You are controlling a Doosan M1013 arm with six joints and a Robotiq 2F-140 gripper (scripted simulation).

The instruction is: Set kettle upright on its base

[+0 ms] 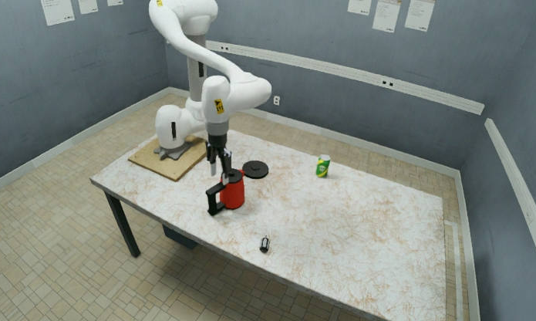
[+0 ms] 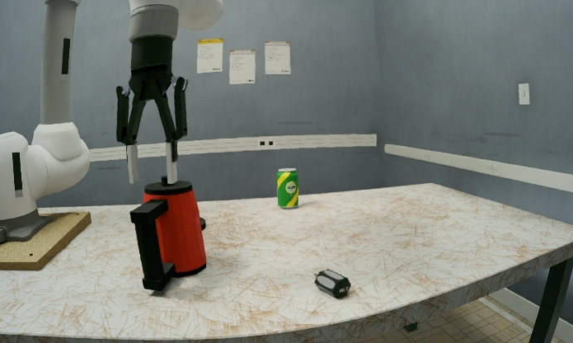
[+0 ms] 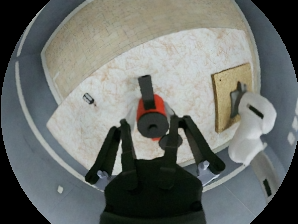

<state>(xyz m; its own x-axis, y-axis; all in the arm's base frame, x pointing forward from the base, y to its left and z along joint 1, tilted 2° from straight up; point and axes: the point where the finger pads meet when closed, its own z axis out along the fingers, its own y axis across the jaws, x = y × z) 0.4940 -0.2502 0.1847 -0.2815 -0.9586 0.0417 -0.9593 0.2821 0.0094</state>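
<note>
The red kettle [image 1: 233, 191] with a black lid and black handle stands upright on the table top, not on its base; it also shows in the exterior view [image 2: 174, 232] and in the wrist view [image 3: 149, 112]. The round black base [image 1: 254, 169] lies flat on the table just behind and to the right of the kettle. In the exterior view only an edge of the base [image 2: 202, 223] shows behind the kettle. My gripper [image 2: 151, 172] hangs straight down just above the kettle's lid, fingers half open and empty, with one fingertip close to the lid knob.
A green and yellow can [image 1: 322, 165] stands further right on the table. A small black object [image 1: 264, 244] lies near the front edge. The arm's base sits on a wooden board [image 1: 170, 159] at the table's left end.
</note>
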